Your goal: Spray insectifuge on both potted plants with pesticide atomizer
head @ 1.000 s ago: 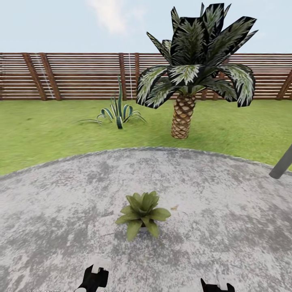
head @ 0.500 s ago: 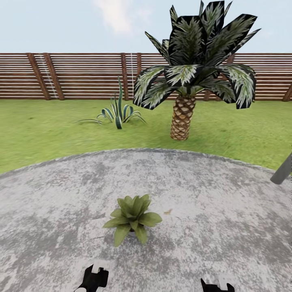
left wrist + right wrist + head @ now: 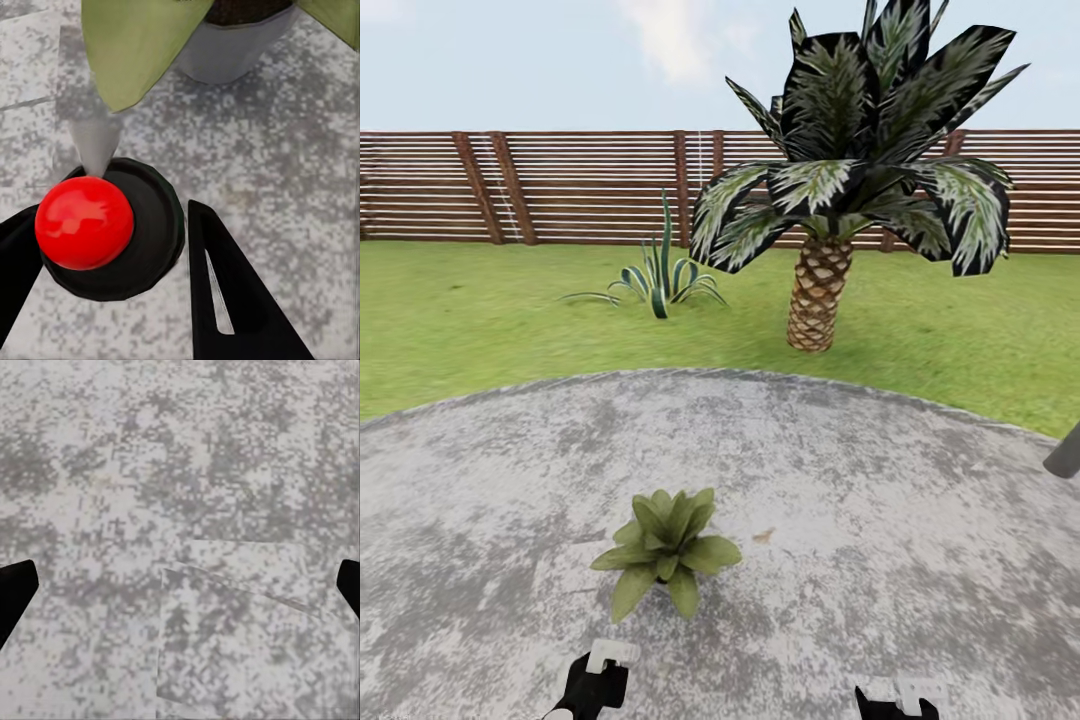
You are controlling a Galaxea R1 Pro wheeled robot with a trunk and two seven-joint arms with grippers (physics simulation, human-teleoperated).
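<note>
Grey mottled stone paving [image 3: 880,520] fills the foreground, curved edge meeting green lawn [image 3: 480,310]. Beyond: palm tree [image 3: 830,200], striped agave [image 3: 658,280], brown slatted fence [image 3: 560,185]. Pale blue sky, even daylight.

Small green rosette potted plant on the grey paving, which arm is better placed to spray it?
Left. The left gripper already holds the dark, red-topped atomizer close to the potted plant. The right gripper is open over bare paving.

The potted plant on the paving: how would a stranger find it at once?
Start at the palm tree on the lawn, then come down onto the round grey paving. The potted plant stands there alone, a low rosette of plain green leaves, unlike the striped agave by the fence.
</note>
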